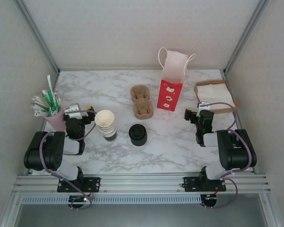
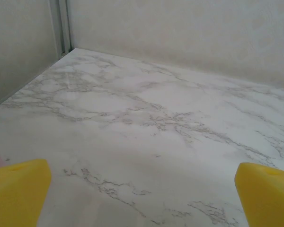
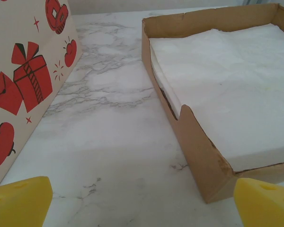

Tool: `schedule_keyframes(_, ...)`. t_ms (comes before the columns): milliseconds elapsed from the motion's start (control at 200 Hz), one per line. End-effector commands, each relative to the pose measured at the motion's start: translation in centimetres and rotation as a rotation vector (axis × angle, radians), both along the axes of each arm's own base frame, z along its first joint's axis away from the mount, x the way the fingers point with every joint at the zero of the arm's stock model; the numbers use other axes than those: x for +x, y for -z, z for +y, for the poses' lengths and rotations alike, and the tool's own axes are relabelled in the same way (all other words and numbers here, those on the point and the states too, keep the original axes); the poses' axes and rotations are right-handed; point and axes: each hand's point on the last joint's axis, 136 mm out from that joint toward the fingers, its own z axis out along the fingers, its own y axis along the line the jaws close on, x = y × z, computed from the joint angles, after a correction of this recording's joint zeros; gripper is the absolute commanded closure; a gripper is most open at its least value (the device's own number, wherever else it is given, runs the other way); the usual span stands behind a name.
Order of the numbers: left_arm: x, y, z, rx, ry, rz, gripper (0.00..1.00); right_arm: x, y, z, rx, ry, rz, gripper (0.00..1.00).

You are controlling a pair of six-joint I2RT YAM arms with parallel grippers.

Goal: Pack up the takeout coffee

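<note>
**On a marble worktop: takeout coffee waiting, both robot tools wide open and empty**

Near the front middle of the white marble-patterned worktop (image 1: 175,144) stands the takeout coffee (image 1: 138,134). It seems to be a small dark-sided paper cup under a round black plastic lid, though from above it is hard to tell from a stack of lids. It sits alone between the two arms, plausibly so that either can reach it.

Near its left is a stack of cream-rimmed lidless paper cups (image 1: 106,124); the top one looks empty. Behind the coffee lies a brown moulded-pulp cup carrier (image 1: 143,109), its sockets apparently empty. To the right of the carrier stands a tall red and cream paper gift bag (image 1: 171,92) with handles. It is upright with its mouth facing up, likely so the drink can be lowered in from above. Its inside cannot be seen.

At the left edge a pink cup (image 1: 55,121) holds a bunch of green and white straws or stirrers (image 1: 47,100). At the right, a shallow brown cardboard tray (image 3: 199,151) holds a flat stack of white paper napkins (image 3: 227,80) that nearly fills it. These supplies sit towards the edges, leaving the middle free for work.

The left tool (image 2: 142,189) has its yellow fingertips spread as wide as they go over bare marble, holding nothing. The right tool (image 3: 142,198) is likewise wide apart and empty, low over the worktop and facing the gap between bag and tray. Both arms are folded back near their bases, apart from the coffee, so packing looks not yet begun.
</note>
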Motion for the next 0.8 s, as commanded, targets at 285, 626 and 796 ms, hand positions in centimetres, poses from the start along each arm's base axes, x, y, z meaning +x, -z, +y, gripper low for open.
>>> schedule_keyframes(285, 0.24, -1.14, 0.59, -0.014, -0.029, -0.047, 0.01, 0.59, -0.43, 0.16, -0.006, -0.015, -0.009, 0.01)
schedule_keyframes(626, 0.22, -1.13, 0.62, -0.014, -0.030, -0.047, 0.01, 0.59, -0.43, 0.16, -0.006, -0.015, -0.009, 0.01)
schedule_keyframes(796, 0.32, -1.37, 0.81, -0.016, -0.042, -0.046, 0.01, 0.51, -0.44, 0.11, -0.008, -0.014, -0.012, 0.01)
